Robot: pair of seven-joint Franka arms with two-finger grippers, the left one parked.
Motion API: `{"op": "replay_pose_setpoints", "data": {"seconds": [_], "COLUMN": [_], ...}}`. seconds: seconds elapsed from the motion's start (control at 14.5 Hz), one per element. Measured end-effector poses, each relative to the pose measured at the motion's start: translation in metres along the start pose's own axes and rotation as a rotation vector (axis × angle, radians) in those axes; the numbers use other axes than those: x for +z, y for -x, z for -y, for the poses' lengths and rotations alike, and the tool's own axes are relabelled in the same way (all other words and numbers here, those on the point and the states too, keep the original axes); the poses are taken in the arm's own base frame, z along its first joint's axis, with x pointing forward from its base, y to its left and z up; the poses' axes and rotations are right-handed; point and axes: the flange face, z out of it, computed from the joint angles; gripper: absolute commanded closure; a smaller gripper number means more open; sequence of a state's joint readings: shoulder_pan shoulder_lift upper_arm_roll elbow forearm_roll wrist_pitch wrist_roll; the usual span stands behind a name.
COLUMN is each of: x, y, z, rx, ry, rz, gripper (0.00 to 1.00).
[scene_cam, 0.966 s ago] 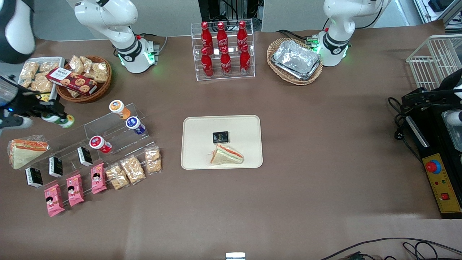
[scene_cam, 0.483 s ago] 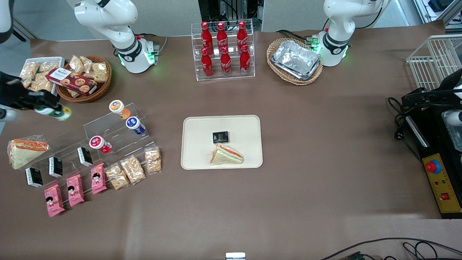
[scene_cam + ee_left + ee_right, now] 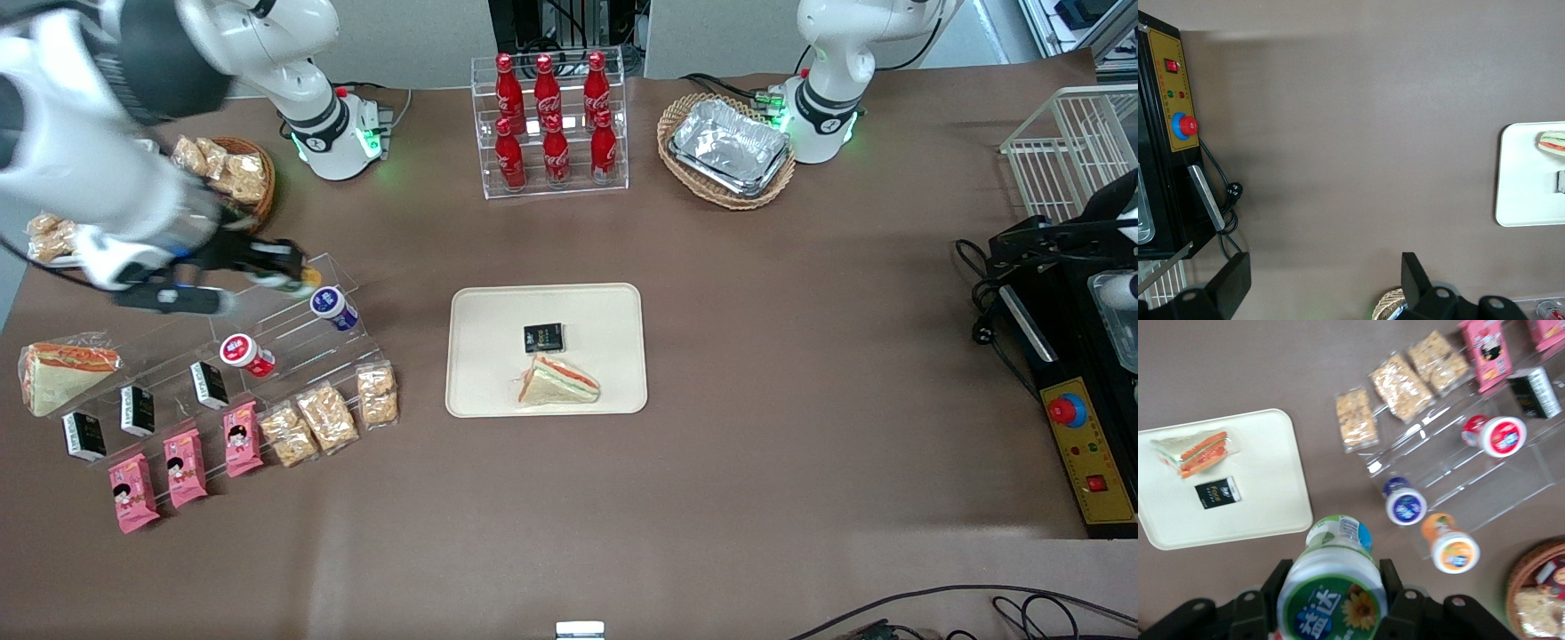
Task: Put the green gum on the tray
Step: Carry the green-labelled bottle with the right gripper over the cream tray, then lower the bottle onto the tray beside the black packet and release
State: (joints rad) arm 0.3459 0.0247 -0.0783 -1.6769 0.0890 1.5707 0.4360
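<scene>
My right gripper [image 3: 286,271] is shut on the green gum [image 3: 1332,588], a small jar with a green-ringed white lid, held in the air above the clear step rack [image 3: 267,324]. In the front view the green gum [image 3: 296,281] shows at the fingertips, over the spot of the orange-lidded jar [image 3: 1449,545]. The cream tray [image 3: 480,356] lies mid-table, toward the parked arm's end from the gripper, holding a wrapped sandwich [image 3: 558,382] and a small black packet [image 3: 543,337]. The tray also shows in the right wrist view [image 3: 1265,500].
On the rack stand a blue-lidded jar [image 3: 332,306], a red-lidded jar [image 3: 242,352] and black packets [image 3: 210,385]. Snack packs [image 3: 327,416] and pink packets [image 3: 182,468] lie nearer the camera. A cola bottle rack [image 3: 549,124], a foil-tray basket [image 3: 727,149] and a snack basket [image 3: 233,178] stand farther away.
The gripper, still holding the green gum, has swung from the working arm's table edge to over the step rack, toward the tray. The arm now covers the cookie box and the orange-lidded jar.
</scene>
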Motion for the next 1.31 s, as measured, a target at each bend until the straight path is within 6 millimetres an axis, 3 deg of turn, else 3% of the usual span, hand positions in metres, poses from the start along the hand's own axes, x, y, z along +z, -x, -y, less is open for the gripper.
{"op": "replay_pose_setpoints", "data": {"seconds": [0.21,0.41,0.62,0.97,1.31], "x": [0.042,0.095,0.15,0.254,0.32], "y": [0.001,0.006,0.025,0.055,0.062], "z": [0.051,0.082,0.114,0.147,0.164], "rx": [0.034,0.055,0.069,0.071,0.043], "ry": [-0.004,-0.011,-0.021,-0.031,-0.008], "rz": [0.004,-0.019,-0.052,-0.104,-0.112], "gripper": [0.52,0.52,0.52,0.52,0.52]}}
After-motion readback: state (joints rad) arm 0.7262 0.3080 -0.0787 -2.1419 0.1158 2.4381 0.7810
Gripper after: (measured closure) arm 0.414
